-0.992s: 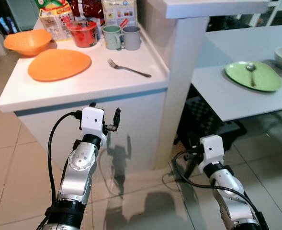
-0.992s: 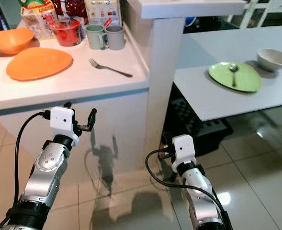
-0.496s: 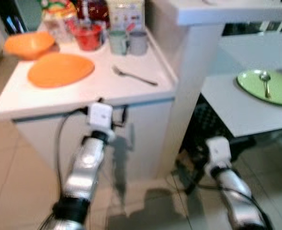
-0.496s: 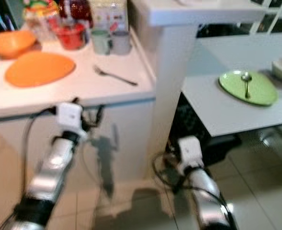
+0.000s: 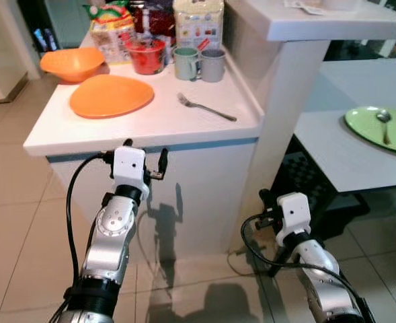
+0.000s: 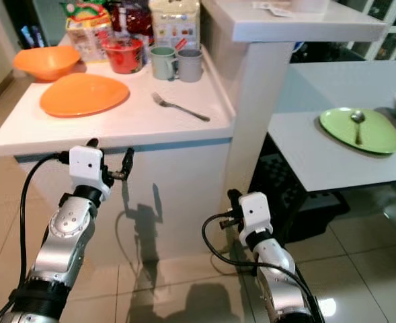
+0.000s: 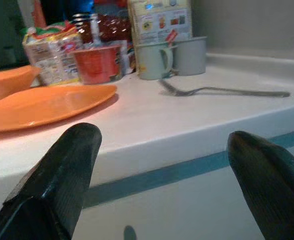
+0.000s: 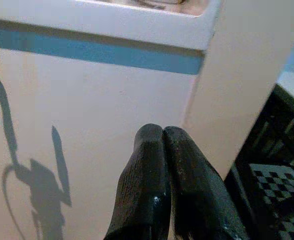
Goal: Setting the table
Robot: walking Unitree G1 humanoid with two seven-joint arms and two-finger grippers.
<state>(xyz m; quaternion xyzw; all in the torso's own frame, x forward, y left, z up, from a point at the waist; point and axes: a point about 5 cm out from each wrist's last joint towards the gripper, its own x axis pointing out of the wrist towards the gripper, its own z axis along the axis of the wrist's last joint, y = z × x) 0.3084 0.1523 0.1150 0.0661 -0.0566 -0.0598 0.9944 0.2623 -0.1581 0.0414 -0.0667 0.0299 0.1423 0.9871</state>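
The fork (image 5: 206,108) is lying on the white bench (image 5: 150,124), just beside the orange plate (image 5: 111,95) and in front of the two mugs (image 5: 200,63). The left claw (image 5: 144,149) is being held spread wide and empty at the bench edge nearest the plate; the right claw (image 8: 164,187) is pressed closed, grasping nothing. The fork is probably light, stiff and slippery, lying flat, so its thin handle is likely best pinched mid-length.

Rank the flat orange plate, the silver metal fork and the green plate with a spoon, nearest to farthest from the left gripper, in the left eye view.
1. Flat orange plate, counter's left side.
2. Silver metal fork, counter's right side; close to the first.
3. Green plate, far right table.
Left gripper sits at the counter edge.
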